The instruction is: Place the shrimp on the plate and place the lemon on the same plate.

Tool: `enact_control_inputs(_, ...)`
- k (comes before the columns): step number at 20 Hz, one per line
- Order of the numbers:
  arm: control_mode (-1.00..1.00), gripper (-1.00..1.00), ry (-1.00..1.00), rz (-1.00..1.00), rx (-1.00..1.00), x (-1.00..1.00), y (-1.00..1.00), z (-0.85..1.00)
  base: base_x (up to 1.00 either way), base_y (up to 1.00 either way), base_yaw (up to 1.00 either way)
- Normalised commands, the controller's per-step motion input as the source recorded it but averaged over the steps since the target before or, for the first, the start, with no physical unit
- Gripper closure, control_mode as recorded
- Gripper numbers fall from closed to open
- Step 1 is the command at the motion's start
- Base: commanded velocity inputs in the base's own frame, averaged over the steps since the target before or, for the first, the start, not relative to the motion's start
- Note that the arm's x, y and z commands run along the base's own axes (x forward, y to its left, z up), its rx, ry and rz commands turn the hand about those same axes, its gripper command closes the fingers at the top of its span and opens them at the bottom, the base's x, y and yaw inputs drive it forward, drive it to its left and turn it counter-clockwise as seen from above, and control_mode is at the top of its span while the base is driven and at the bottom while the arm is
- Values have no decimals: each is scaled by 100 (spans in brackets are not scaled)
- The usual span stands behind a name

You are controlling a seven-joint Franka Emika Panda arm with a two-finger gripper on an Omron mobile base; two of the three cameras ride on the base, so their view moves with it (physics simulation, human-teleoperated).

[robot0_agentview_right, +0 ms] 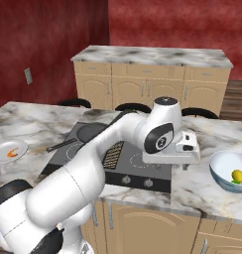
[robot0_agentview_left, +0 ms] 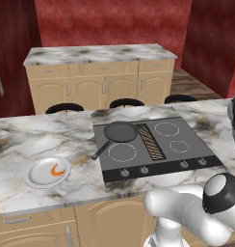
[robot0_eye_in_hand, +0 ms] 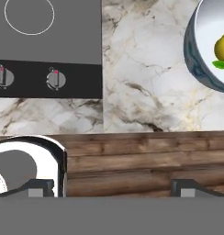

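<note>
Shrimp lies on the plate near the surface's left end. Lemon sits in a bowl at the right. Gripper hangs wide open, empty; it should descend centred over the lemon, clearing the rim.

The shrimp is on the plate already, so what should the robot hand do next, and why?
Probably move the open gripper over the bowl toward the lemon. The shrimp already lies on the plate, but the lemon still sits in the bowl, off to the hand's side.
</note>
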Motion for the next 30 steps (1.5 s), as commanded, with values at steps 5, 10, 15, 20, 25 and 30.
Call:
enact_control_inputs(5,-100,-100,7,0,0,8,-53,0,0,0,0)
enact_control_inputs(10,-100,-100,0,0,0,18,-39,0,0,0,0)
enact_control_inputs(15,-100,-100,1,0,0,35,-27,-7,0,0,0)
enact_control_inputs(20,-100,-100,6,0,0,39,-18,-22,0,0,0)
enact_control_inputs(25,-100,-100,6,0,0,37,-23,-24,0,0,0)
enact_control_inputs(30,-100,-100,2,0,0,24,-33,-21,0,0,0)
